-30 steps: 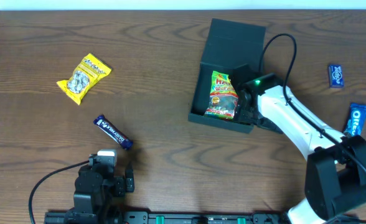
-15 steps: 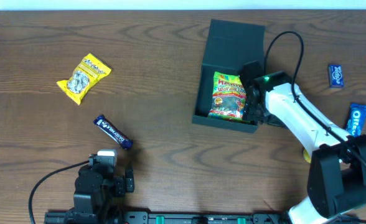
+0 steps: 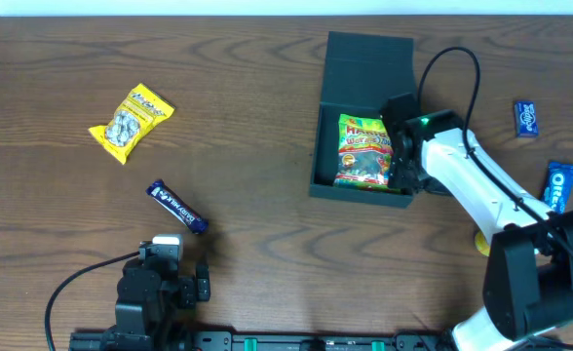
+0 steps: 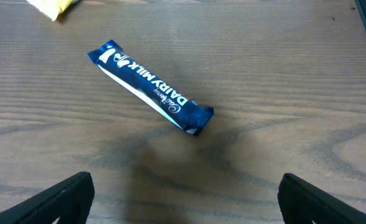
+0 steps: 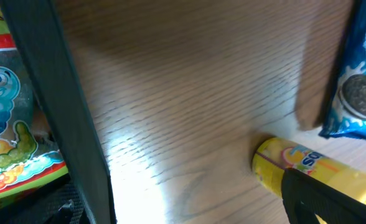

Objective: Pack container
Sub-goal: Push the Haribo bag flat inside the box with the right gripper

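Observation:
The dark teal container (image 3: 324,146) stands open at the back right, its flap lid (image 3: 369,58) lying flat behind it. A green and red gummy packet (image 3: 363,151) lies inside it. My right gripper (image 3: 401,154) is at the container's right wall (image 5: 65,106), open, one finger inside and one outside, with the gummy packet (image 5: 9,124) to the left of that wall. My left gripper (image 3: 172,280) stands open and empty at the front left (image 4: 186,202), just short of a blue Dairy Milk bar (image 4: 149,87).
A yellow snack packet (image 3: 131,122) lies at the far left and the Dairy Milk bar (image 3: 176,207) below it. A small blue packet (image 3: 526,118) and an Oreo packet (image 3: 556,187) lie at the right edge. A yellow tube packet (image 5: 295,165) lies by the right arm.
The container, with the gummy packet in it, has slid right and turned squarer to the table. My right gripper moved right with it. The left arm has not moved.

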Available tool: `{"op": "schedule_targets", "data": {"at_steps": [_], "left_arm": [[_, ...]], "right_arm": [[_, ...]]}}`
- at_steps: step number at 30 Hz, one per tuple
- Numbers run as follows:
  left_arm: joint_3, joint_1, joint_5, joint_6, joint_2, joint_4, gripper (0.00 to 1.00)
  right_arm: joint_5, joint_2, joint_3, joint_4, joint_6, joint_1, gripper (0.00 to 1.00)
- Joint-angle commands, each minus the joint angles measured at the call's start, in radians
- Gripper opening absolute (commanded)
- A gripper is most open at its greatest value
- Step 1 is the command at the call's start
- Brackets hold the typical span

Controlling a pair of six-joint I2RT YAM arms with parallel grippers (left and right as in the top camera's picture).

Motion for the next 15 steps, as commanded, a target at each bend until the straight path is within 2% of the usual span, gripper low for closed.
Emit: {"op": "schedule_targets", "data": {"at_steps": [1,10,15], "left_arm": [[-0.037,0.006,-0.011,0.007,-0.006,-0.024,0.95],[-0.037,0.006,-0.011,0.007,-0.006,-0.024,0.95],[-0.037,0.006,-0.011,0.007,-0.006,-0.024,0.96]], "right_arm": [[0.076,0.001,-0.006,-0.001,-0.023,-0.016,0.99],[0.082,-0.008,-0.006,-0.005,-0.029,-0.004,0.99],[0.063,-0.102,-0.006,-0.007,-0.029,0.029,0.99]]}}
